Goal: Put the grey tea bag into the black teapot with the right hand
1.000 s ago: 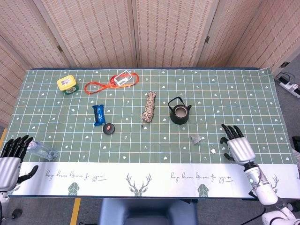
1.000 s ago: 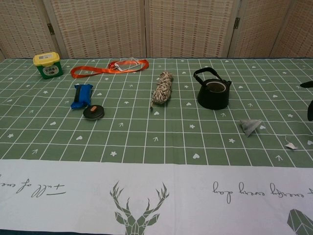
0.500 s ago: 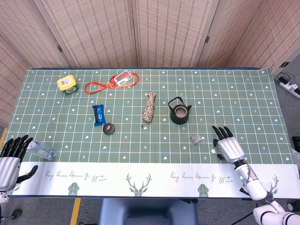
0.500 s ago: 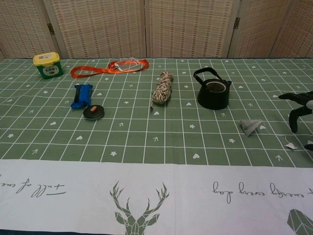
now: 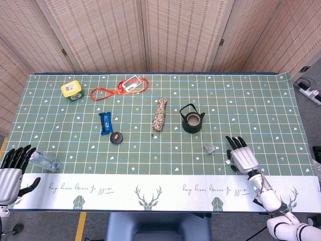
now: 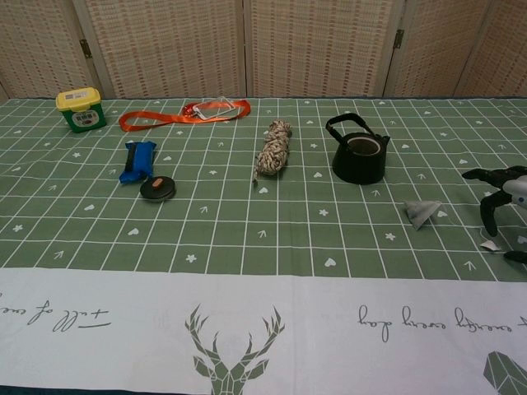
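The grey tea bag [image 5: 210, 148] [image 6: 422, 211] lies on the green checked cloth, with its small white paper tag [image 6: 490, 244] off to the right. Up and left of it stands the black teapot [image 5: 192, 121] [image 6: 359, 156], lid off and handle upright. My right hand [image 5: 242, 157] [image 6: 504, 202] rests just right of the tea bag, over the tag, fingers spread and holding nothing. At the table's near left corner my left hand [image 5: 11, 170] rests open; the chest view does not show it.
A black teapot lid [image 5: 117, 137] and a blue packet [image 5: 105, 122] lie left of centre. A coiled rope [image 5: 160, 115] sits left of the teapot. At the back are an orange lanyard [image 5: 118, 88] and a yellow tub [image 5: 72, 90]. A plastic bottle [image 5: 46, 161] lies by my left hand.
My right hand has moved left toward the tea bag and now sits over the paper tag. The left hand and the objects have stayed put.
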You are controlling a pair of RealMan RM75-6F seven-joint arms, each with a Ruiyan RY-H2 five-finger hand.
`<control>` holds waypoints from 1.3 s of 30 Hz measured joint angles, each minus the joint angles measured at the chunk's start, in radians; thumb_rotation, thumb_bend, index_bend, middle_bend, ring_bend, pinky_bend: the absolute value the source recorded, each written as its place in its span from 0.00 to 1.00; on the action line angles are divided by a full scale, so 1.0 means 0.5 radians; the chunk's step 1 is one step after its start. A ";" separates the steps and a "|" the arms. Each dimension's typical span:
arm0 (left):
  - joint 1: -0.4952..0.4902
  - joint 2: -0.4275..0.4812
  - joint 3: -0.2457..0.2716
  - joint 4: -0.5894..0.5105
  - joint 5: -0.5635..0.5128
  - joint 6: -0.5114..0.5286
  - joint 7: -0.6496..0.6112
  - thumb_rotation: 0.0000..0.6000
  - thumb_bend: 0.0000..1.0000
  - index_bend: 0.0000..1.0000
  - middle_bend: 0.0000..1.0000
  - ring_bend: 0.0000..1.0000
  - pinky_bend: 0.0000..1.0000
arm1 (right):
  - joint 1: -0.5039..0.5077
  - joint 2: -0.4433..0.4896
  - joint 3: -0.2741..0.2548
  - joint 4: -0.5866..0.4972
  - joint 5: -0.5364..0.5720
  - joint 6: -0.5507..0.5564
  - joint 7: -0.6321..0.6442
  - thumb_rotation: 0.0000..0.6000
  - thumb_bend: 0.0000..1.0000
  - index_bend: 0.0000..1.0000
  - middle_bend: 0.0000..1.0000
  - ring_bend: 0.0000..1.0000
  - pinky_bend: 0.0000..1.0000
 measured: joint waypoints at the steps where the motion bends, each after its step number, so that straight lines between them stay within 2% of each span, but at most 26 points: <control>1: 0.000 0.001 0.000 0.000 -0.001 0.000 0.000 1.00 0.27 0.06 0.00 0.02 0.04 | 0.005 -0.003 0.000 0.003 0.003 -0.004 -0.005 1.00 0.28 0.51 0.00 0.00 0.00; 6: 0.001 0.004 0.000 -0.002 -0.002 0.001 -0.007 1.00 0.27 0.09 0.00 0.02 0.04 | 0.021 -0.011 0.009 0.005 0.028 -0.014 -0.020 1.00 0.28 0.51 0.00 0.00 0.00; 30: 0.007 0.008 0.003 -0.010 0.005 0.014 0.001 1.00 0.27 0.11 0.00 0.03 0.04 | 0.065 -0.087 -0.007 0.105 0.082 -0.072 -0.095 1.00 0.33 0.52 0.00 0.00 0.00; 39: 0.010 0.003 0.004 -0.007 0.013 0.024 0.015 1.00 0.27 0.10 0.00 0.03 0.04 | 0.081 -0.117 -0.019 0.140 0.084 -0.099 -0.066 1.00 0.36 0.61 0.00 0.00 0.00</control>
